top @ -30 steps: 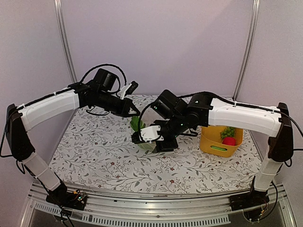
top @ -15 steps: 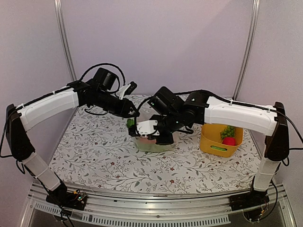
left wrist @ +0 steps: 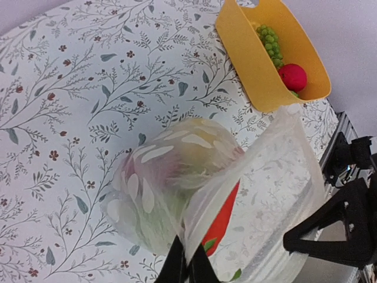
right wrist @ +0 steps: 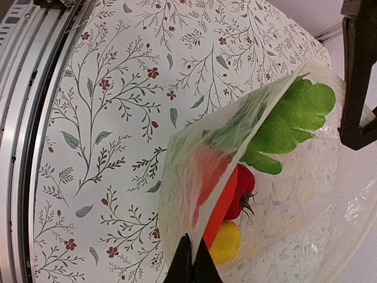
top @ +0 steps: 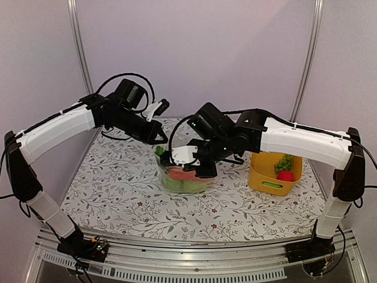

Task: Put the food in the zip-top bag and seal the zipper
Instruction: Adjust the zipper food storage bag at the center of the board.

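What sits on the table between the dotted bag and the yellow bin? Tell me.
Nothing: only bare floral tablecloth separates the dotted bag from the yellow bin, clearest in the top external view.

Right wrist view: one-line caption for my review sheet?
The right gripper pinches the zip-top bag by its edge over the floral table; carrot, red fruit and lemon inside.

Top view: upper part of zip-top bag (top: 184, 183) hidden behind right gripper (top: 181, 166); food (top: 177, 175) inside bag too small to tell apart. Left wrist view: food in bag blurred by dotted plastic, carrot (left wrist: 222, 213) half veiled. Right wrist view: bag cut by right, bottom edges.
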